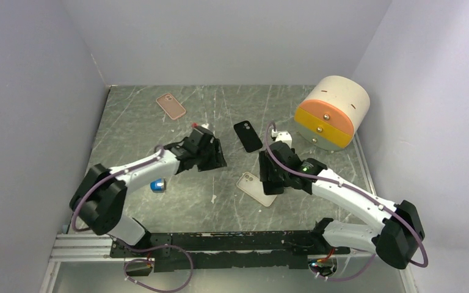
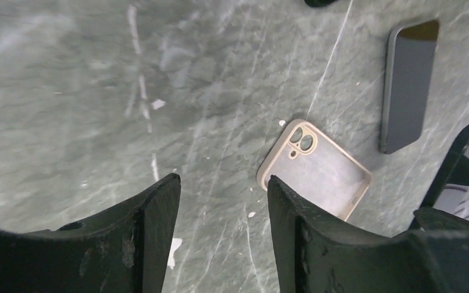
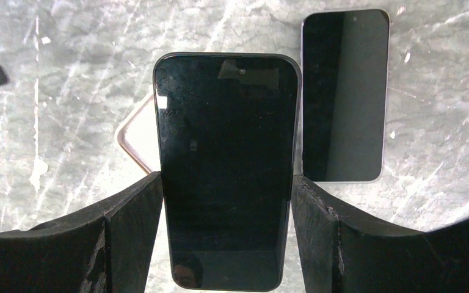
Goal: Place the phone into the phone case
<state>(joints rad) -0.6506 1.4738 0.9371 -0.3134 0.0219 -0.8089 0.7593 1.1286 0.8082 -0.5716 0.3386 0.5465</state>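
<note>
Right gripper: jaws clamped on the long edges of the held phone, dark screen facing the wrist camera, raised off the surface. Beige case lies flat beneath it, one corner showing past the phone's left edge; in the top view it sits lower centre, just beside the right gripper. Second phone lies flat, screen up, upper right of the right wrist frame. Left gripper: jaws apart, gripping nothing, over bare surface left of centre. Pink case lies upper left, well apart.
</note>
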